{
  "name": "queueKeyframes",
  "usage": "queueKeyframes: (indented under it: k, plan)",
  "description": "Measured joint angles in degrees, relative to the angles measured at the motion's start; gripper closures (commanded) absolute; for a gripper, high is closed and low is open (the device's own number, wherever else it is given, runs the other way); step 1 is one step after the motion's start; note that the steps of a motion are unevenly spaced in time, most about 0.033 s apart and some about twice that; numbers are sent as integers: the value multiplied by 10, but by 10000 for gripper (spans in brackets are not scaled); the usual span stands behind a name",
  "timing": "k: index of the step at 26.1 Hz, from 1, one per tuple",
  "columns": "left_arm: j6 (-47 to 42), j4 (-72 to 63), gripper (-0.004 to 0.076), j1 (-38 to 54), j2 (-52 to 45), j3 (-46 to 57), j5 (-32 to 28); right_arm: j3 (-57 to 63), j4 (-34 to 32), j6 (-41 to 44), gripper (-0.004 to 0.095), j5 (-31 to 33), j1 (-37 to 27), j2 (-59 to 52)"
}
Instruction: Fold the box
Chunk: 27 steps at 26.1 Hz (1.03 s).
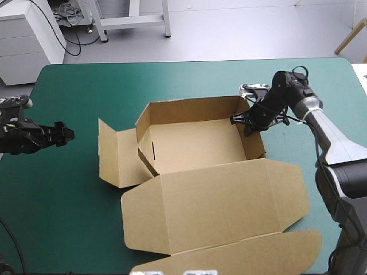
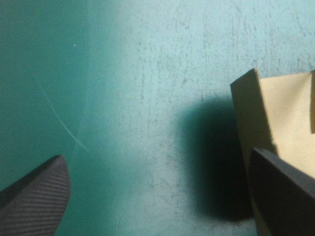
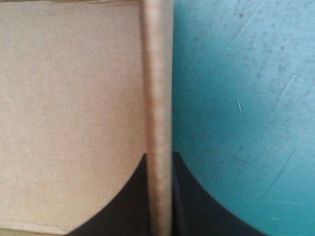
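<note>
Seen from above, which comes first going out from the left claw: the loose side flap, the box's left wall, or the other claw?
1. Side flap, spread toward the table's left, nearest the left gripper.
2. Left wall, standing just beyond the flap.
3. Right gripper, farthest, clamped on the right wall.

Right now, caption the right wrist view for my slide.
Right gripper shut on the box's raised wall, box floor to one side, table to the other.
</note>
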Motion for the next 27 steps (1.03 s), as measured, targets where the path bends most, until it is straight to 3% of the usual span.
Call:
queueKeyframes:
  k: [5,8,14,27]
  plan:
    - [4,-50,17,0,0,0,1,0,83,-40,927,0,-81,-67]
    - [12,-78,17,0,0,0,2,0,101,-58,927,0,-91,-88]
    - [56,-176,17,1,0,0,26,0,209,-103,927,3,-89,-101]
    - [97,-237,17,1,0,0,92,0,155,-83,926,-120,9,-97]
